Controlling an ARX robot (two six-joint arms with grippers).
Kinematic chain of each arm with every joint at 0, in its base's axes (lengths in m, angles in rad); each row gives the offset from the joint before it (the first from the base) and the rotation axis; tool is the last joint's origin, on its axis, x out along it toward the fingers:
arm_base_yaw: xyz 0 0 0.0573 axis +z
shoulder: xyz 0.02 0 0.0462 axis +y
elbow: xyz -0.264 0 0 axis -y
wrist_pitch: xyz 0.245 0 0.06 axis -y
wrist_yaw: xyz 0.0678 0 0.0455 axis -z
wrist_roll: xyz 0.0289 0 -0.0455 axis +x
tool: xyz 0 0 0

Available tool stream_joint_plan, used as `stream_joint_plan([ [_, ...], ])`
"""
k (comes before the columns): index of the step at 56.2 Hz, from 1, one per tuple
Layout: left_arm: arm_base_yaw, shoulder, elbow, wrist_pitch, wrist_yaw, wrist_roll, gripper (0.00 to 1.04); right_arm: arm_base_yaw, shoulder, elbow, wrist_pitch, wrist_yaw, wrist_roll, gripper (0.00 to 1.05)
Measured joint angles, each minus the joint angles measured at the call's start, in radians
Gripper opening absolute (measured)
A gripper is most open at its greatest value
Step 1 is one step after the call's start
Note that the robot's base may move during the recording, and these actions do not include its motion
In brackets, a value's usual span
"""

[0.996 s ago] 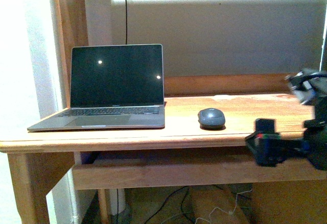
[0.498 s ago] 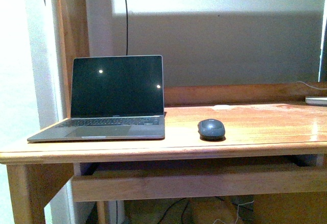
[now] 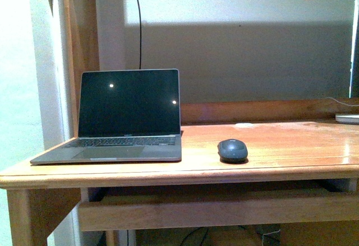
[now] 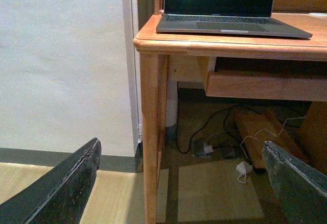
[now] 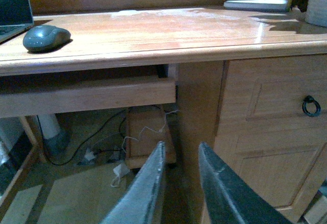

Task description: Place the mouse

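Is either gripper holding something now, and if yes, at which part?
Nothing is held. The left gripper is open, the right gripper holds nothing between its fingers, and the mouse lies on the desk.

Only the fingers of each hand show. The left hand (image 4: 184,183) has two dark, nearly black fingers (image 4: 66,188) with scuffed, worn, lighter edges. The right hand (image 5: 180,188) has two dark grey, flat, tapering fingers (image 5: 140,193) with pale chipped edges.
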Motion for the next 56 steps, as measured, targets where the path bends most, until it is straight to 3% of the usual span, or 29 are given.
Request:
stream_joint_plan([
  [6, 0.0, 0.0, 0.0, 0.0, 0.0, 0.0, 0.97, 0.0, -0.038, -0.013, -0.02, 0.0, -0.006, 0.03],
  [32, 0.0, 0.0, 0.0, 0.0, 0.0, 0.0, 0.97, 0.0, -0.18, -0.071, -0.088, 0.0, -0.01, 0.03],
  [44, 0.0, 0.0, 0.0, 0.0, 0.0, 0.0, 0.97, 0.0, -0.263, -0.071, -0.17, 0.0, -0.01, 0.03],
  [50, 0.0, 0.0, 0.0, 0.0, -0.001, 0.0, 0.97, 0.0, -0.395, -0.07, -0.333, 0.001, -0.01, 0.03],
  [56, 0.0, 0.0, 0.0, 0.0, 0.0, 0.0, 0.97, 0.0, -0.433, -0.07, -0.342, 0.002, -0.011, 0.03],
])
